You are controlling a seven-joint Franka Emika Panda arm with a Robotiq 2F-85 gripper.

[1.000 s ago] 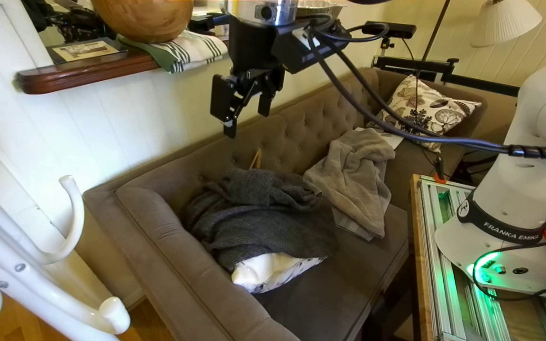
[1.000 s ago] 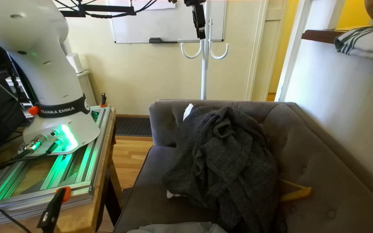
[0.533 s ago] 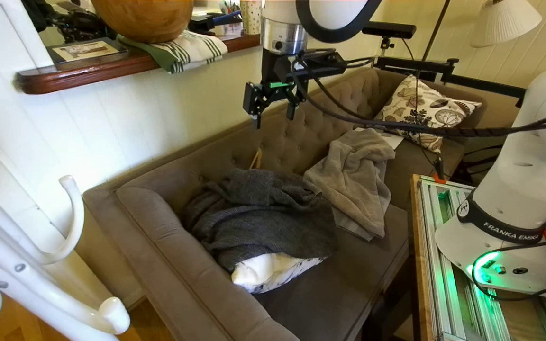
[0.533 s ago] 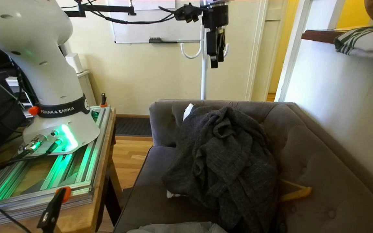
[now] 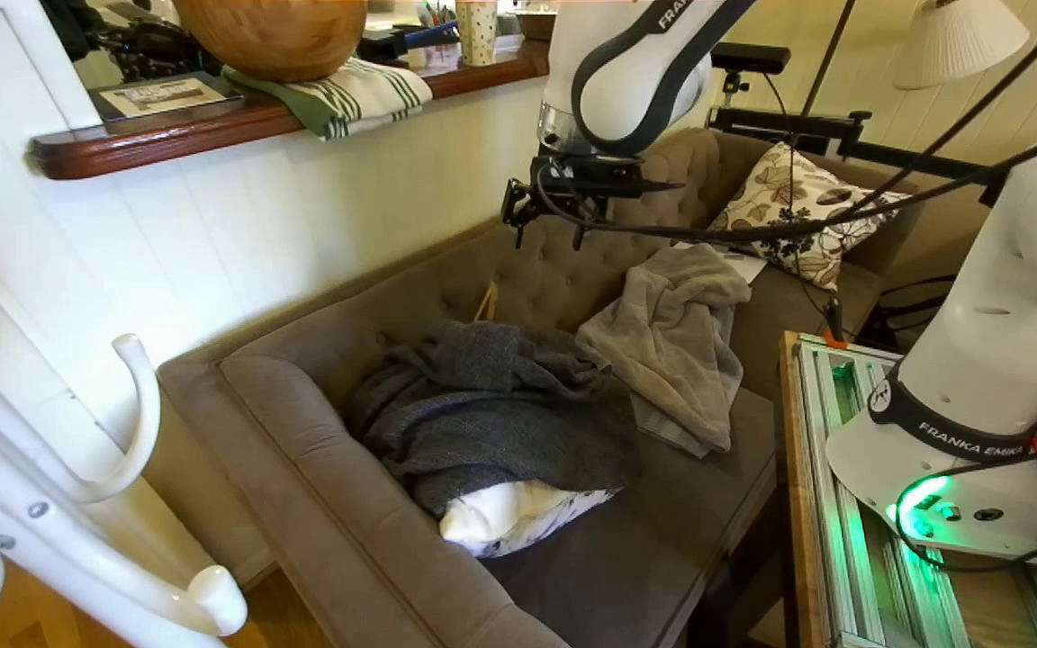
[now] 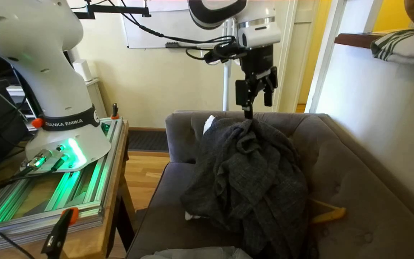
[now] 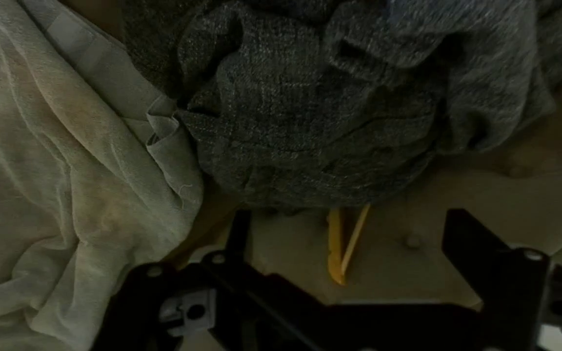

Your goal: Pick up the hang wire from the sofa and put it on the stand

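The hang wire, a tan wooden hanger, shows only one corner; the rest is hidden under dark grey cloth. The corner rests against the back of the sofa (image 5: 329,468) in both exterior views (image 5: 490,297) (image 6: 329,217). In the wrist view the hang wire (image 7: 334,243) appears between my open fingers, below them at some distance. My gripper (image 5: 549,238) is open and empty, pointing down above the sofa; it also shows in an exterior view (image 6: 259,108). The white stand (image 5: 145,414) is beyond the sofa's padded arm, and its pole (image 6: 226,86) shows behind the sofa.
Dark grey cloth (image 5: 509,432) lies over a white pillow (image 5: 509,513). A light grey blanket (image 5: 671,333) lies beside it. A dark wooden shelf (image 5: 167,139) with a bowl and towel juts from the wall. Black cables (image 5: 780,232) hang from the arm.
My gripper has come down and back from the stand's side to above the sofa, and it has turned. It stays open. The hang wire and cloth have not moved.
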